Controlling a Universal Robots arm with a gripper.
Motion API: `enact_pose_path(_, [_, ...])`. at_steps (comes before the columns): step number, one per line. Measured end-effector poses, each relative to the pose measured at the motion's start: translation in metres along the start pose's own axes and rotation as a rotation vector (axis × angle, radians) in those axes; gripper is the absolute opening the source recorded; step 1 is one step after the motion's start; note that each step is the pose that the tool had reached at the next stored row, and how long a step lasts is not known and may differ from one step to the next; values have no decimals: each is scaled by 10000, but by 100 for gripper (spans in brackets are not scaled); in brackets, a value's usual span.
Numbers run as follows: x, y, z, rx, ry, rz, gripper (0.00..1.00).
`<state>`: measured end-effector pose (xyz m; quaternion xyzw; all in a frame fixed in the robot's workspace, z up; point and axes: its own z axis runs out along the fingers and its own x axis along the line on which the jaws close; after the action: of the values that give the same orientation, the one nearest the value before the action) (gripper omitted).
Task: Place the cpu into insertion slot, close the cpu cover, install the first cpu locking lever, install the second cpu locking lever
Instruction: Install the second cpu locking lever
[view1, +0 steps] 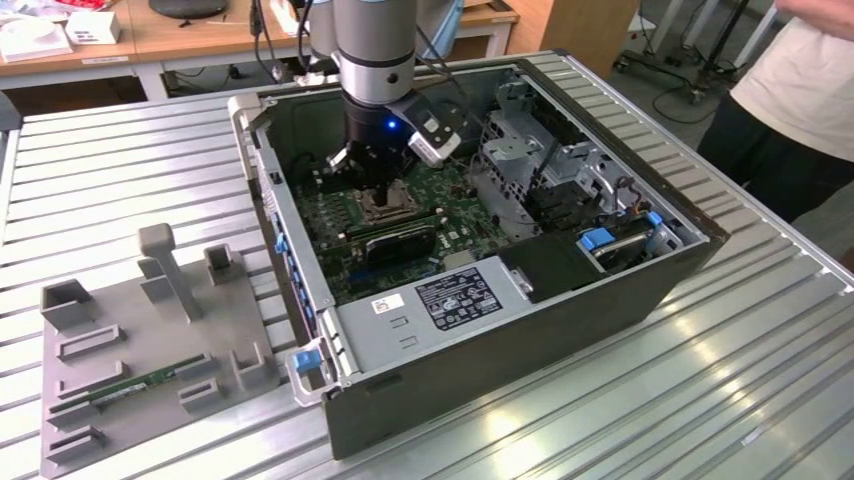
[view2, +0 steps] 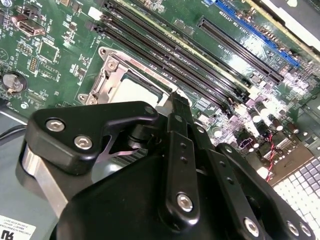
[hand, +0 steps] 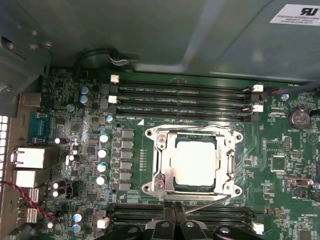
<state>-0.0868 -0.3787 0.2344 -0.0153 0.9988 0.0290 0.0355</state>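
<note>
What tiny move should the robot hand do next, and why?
Probably dip a little and press on the thin lever beside the insertion slot. The cpu already sits inside, the cpu cover lies shut over it, and the gripper sits right at that lever's edge.

Gripper (view2: 175, 107) body over part of cpu cover (view2: 107, 82); fingertip state unclear.
</note>
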Motion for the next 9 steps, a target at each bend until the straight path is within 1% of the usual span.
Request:
enact_pose_path(5, [1,0,3,1,1,0,11])
enact_pose_path(9, [27,0,12,-1,-1,0,11])
